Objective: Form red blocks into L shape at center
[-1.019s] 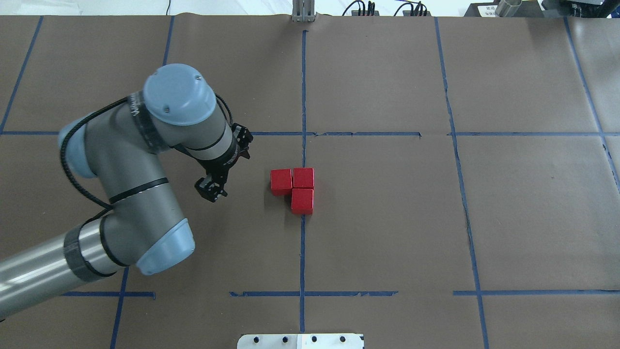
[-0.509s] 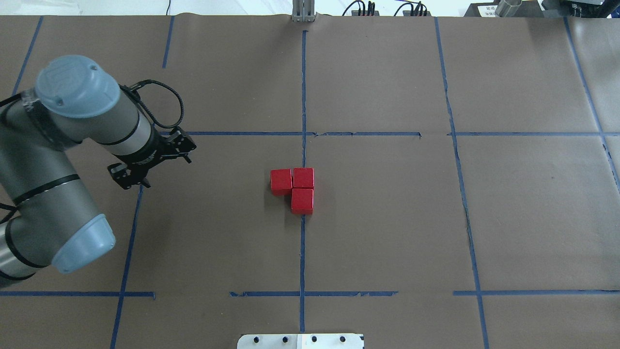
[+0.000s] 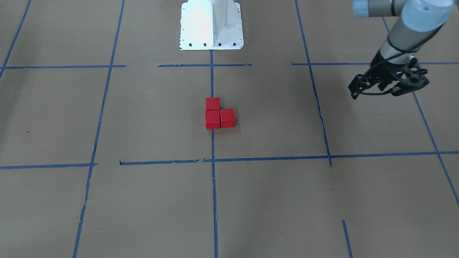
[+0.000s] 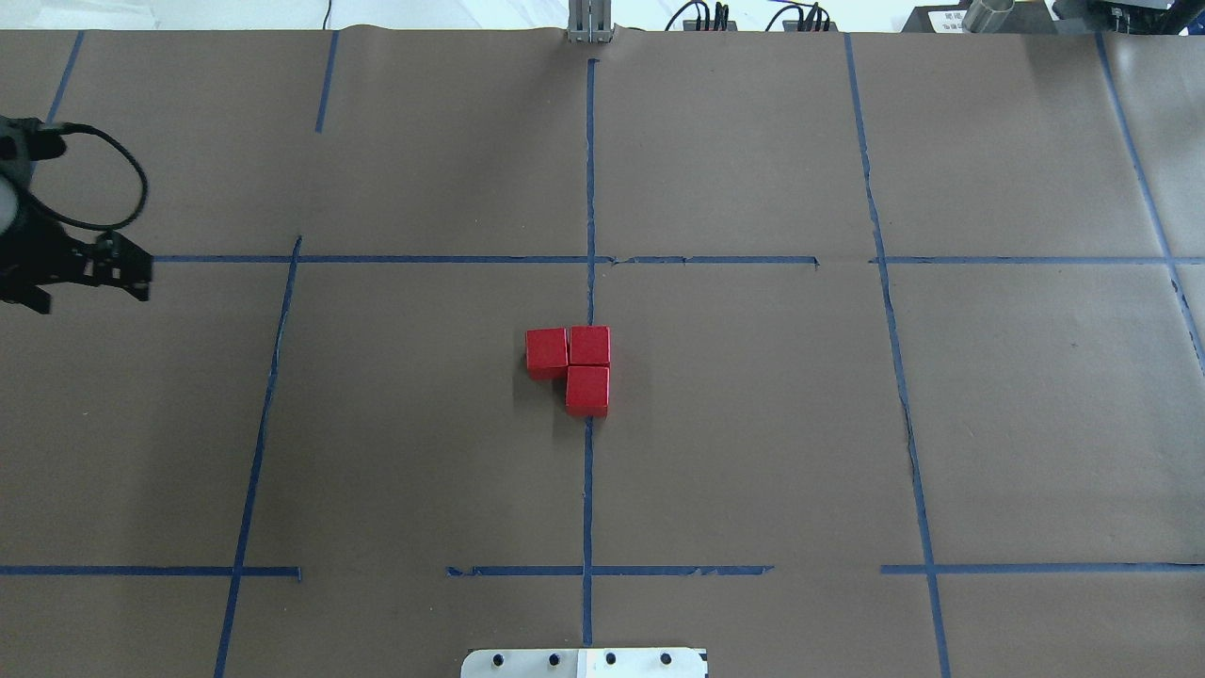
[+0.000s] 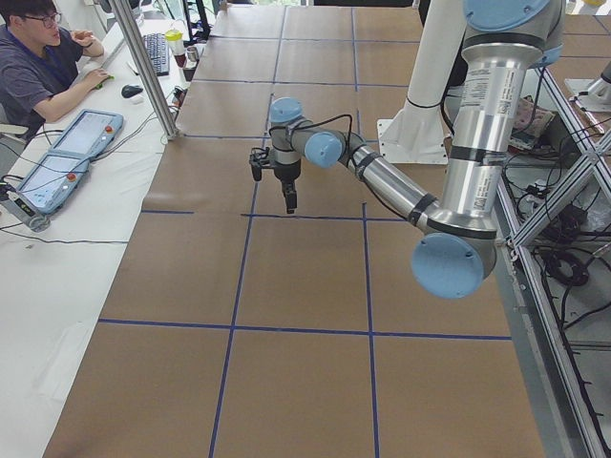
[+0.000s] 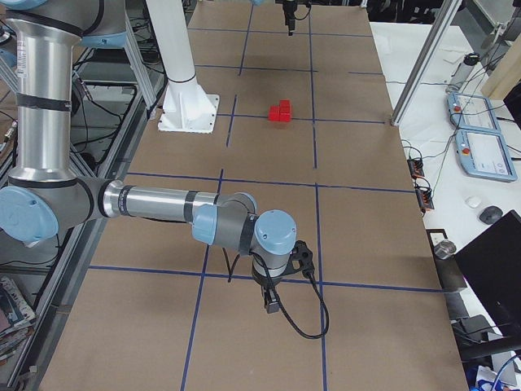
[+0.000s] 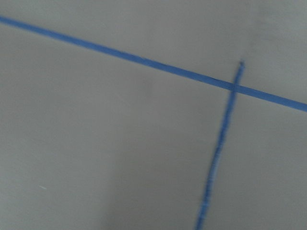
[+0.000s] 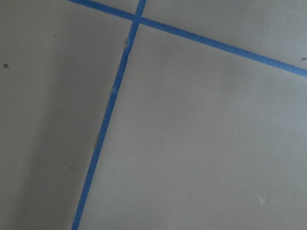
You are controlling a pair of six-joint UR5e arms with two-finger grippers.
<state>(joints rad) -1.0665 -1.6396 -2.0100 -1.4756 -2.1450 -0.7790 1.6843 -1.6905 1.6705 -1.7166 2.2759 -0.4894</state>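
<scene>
At the center (image 4: 734,424), red blocks (image 4: 576,363), likely light and rigid, are inviting opposite-face pinches; left gripper (image 5: 289,202) and right gripper (image 6: 271,305) openings: both wide open.

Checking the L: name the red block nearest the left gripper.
The red block off the tape line, toward the left gripper; the other two straddle it.

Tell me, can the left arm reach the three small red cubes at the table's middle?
Probably yes: only bare brown paper lies between the left gripper and the three small red cubes; nothing covers them.
</scene>
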